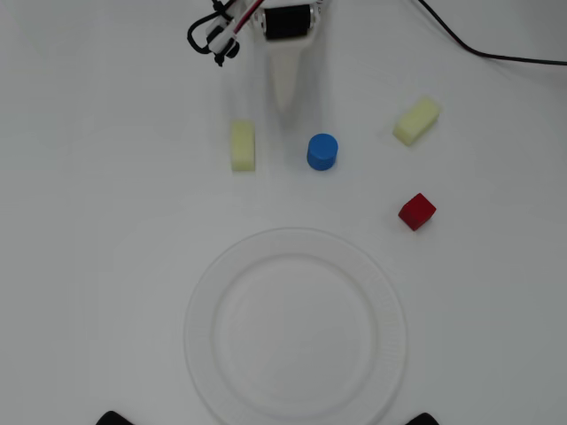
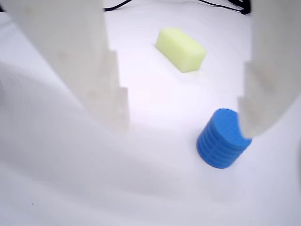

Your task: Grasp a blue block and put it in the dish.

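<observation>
The gripper [image 2: 186, 113] is spread wide and holds nothing. In the wrist view the blue block [image 2: 222, 139] stands upright on the table [image 1: 97, 204], partly behind one finger [image 2: 265, 89]. In the overhead view it stands toward the table's top edge — apart from the dish [image 1: 295, 326], which lies near the bottom edge.

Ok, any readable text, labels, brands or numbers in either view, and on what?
None. The blue block, the dish, the red cube, both pale yellow blocks and the gripper carry no print, and neither does the table.
</observation>
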